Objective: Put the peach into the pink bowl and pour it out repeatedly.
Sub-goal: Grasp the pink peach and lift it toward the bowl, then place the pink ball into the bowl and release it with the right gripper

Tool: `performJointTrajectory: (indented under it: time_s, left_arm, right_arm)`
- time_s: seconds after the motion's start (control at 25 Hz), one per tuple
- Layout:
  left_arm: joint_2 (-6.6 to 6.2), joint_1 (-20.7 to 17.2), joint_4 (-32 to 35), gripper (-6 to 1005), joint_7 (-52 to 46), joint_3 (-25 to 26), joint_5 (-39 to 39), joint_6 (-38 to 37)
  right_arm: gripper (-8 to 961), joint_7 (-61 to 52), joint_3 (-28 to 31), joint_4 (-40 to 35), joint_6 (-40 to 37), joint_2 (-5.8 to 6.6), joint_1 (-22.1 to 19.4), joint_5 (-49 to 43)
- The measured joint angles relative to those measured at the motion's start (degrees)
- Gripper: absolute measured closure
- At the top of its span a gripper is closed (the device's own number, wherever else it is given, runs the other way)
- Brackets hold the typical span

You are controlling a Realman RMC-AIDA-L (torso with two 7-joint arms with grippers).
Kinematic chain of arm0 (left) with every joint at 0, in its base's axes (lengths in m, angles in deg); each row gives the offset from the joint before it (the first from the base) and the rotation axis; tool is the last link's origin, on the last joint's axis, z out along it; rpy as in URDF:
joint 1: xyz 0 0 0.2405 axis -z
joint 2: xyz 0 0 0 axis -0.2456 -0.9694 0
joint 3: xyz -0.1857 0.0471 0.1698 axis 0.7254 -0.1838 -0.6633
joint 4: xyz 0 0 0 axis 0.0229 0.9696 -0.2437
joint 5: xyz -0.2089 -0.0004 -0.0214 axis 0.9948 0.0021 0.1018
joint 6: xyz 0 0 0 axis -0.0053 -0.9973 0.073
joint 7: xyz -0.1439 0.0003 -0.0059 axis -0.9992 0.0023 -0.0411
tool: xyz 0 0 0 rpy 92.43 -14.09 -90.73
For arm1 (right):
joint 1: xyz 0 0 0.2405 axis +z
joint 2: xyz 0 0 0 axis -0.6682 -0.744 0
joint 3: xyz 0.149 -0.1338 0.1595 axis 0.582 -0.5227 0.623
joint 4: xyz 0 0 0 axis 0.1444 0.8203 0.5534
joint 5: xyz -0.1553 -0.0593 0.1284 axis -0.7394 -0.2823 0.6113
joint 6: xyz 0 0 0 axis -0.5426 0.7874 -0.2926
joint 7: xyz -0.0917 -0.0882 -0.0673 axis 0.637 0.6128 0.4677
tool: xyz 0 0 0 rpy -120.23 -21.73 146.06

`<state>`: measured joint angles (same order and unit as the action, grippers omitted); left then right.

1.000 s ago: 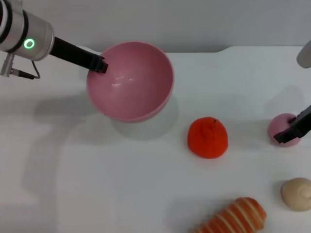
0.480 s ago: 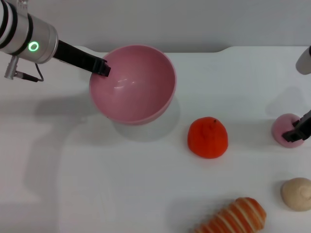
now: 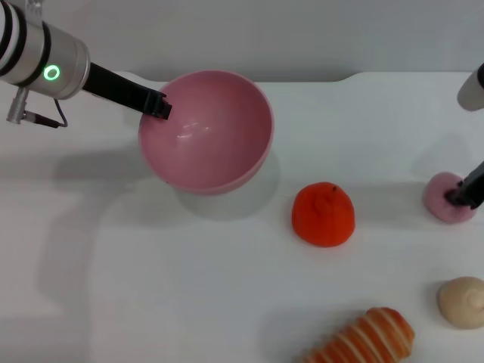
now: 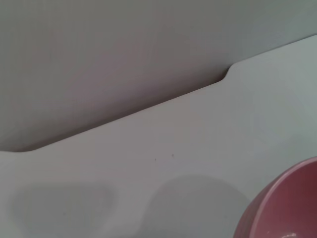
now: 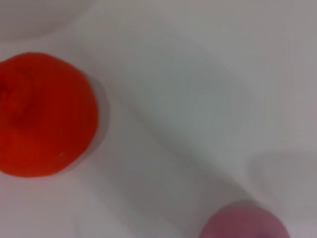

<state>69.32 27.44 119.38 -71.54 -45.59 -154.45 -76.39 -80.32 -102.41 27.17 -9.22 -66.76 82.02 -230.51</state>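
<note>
On a white tabletop point(image 3: 189, 287), seen from the head camera, a striped orange and cream roll point(image 3: 364, 339) lies nearest, at about 5 o'clock. A beige round lump point(image 3: 462, 302) sits just to its right, at 4 o'clock.

Farther back, near the centre, a bright orange-red fruit point(image 3: 323, 214) rests alone. It also fills one side of the right wrist view.

At 3 o'clock, by the right edge, the peach point(image 3: 448, 198) sits on the tabletop. The right hand point(image 3: 469, 189) is set against its right side, with a dark finger overlapping the fruit. Whether the peach is gripped cannot be told, since most of the hand is cut off by the frame edge. Compared with a second ago, the peach and the dark finger are seen slightly farther right and a little higher, and more of the peach's pink top is now uncovered. In the right wrist view only a blurred pink curve of the peach is seen at the frame edge.

Farthest back, at 11 o'clock, the pink bowl point(image 3: 206, 130) is held tilted, its opening facing up and empty. The left hand point(image 3: 157, 104) is clamped narrowly on its left rim. Since a second ago the bowl has shifted slightly right; over the last half second it has stayed put.
</note>
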Motion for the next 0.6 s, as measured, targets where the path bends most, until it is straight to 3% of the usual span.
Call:
performJointTrajectory:
  time_s: [0.08,0.28,0.6]
  left_arm:
    - [0.0,0.1,0.0,953,0.0,0.0,0.0,0.1]
    - [0.03,0.2,-0.1,954,0.0,0.0,0.4,0.8]
    - [0.07,0.3,-2.9,954,1.3,-0.1,3.1,1.7]
  right_arm:
    - [834,-0.1,0.2,-1.9,-0.1,-0.02,-0.1,0.4]
    - [851,-0.3,0.5,-13.3,-1.7,-0.45,-1.6,7.6]
    - [853,4.0,0.7,-31.4,-4.3,-0.75,-4.3,33.0]
